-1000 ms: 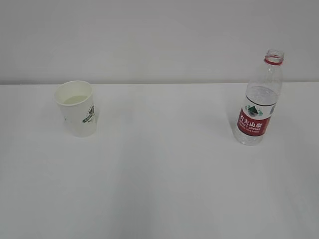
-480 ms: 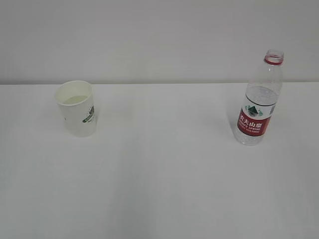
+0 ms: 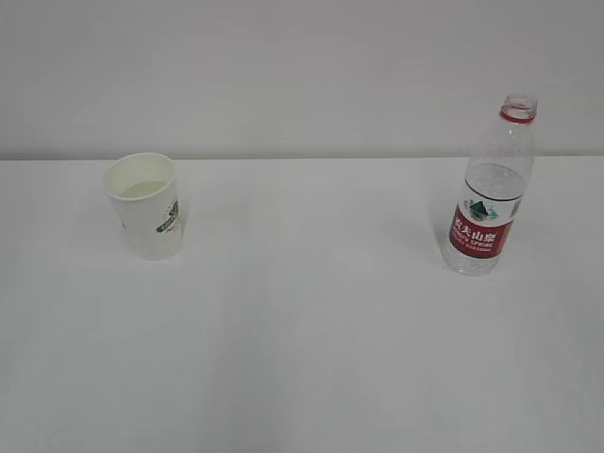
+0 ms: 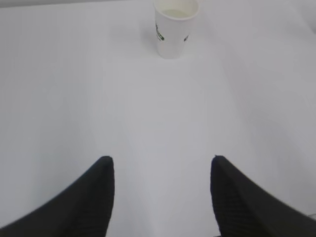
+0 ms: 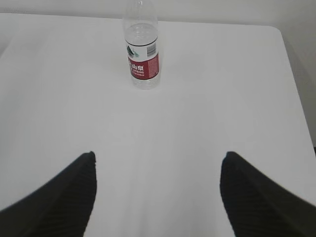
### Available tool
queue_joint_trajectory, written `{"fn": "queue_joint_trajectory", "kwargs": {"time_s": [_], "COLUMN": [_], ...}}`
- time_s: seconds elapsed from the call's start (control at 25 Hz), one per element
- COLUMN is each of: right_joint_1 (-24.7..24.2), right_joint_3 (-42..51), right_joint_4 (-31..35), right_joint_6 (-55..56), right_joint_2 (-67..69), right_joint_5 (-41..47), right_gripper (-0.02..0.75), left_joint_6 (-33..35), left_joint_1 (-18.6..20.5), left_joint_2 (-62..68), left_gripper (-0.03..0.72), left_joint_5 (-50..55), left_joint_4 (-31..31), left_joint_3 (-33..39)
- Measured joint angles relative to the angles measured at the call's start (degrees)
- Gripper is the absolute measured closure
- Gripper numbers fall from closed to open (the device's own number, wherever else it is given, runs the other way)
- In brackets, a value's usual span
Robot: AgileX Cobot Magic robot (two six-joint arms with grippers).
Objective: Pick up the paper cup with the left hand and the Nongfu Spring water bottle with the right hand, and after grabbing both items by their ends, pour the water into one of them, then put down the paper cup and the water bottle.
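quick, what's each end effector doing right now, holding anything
Left end effector: open, empty, well back from the paper cup.
Right end effector: open, empty, well back from the water bottle.

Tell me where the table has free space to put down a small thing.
The widest bare patch lies between the white paper cup with a green logo and the clear plastic bottle with a red label. The whole front of the white table is bare too. Nowhere is crowded; both objects stand near the back edge.
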Motion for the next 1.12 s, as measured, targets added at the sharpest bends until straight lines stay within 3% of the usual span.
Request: {"fn": "queue_joint_trajectory", "kwargs": {"time_s": [0.64, 1.12], "right_joint_1": [0.0, 0.0], "right_joint_3": [8.8, 12.6], "right_joint_4": [-0.3, -1.2], "right_joint_6": [0.0, 0.0], "right_joint_2": [-5.5, -5.5], "right_joint_5": [0.1, -2.8], "right_gripper": [0.151, 0.15], "left_joint_6": [0.0, 0.1], "left_joint_1": [0.0, 0.0], "left_joint_2": [0.0, 0.0], "left_gripper": [0.239, 0.244], "left_joint_5": [-1.4, -4.3], "left_joint_4": [0.6, 1.1], "left_joint_3": [0.7, 5.6]}}
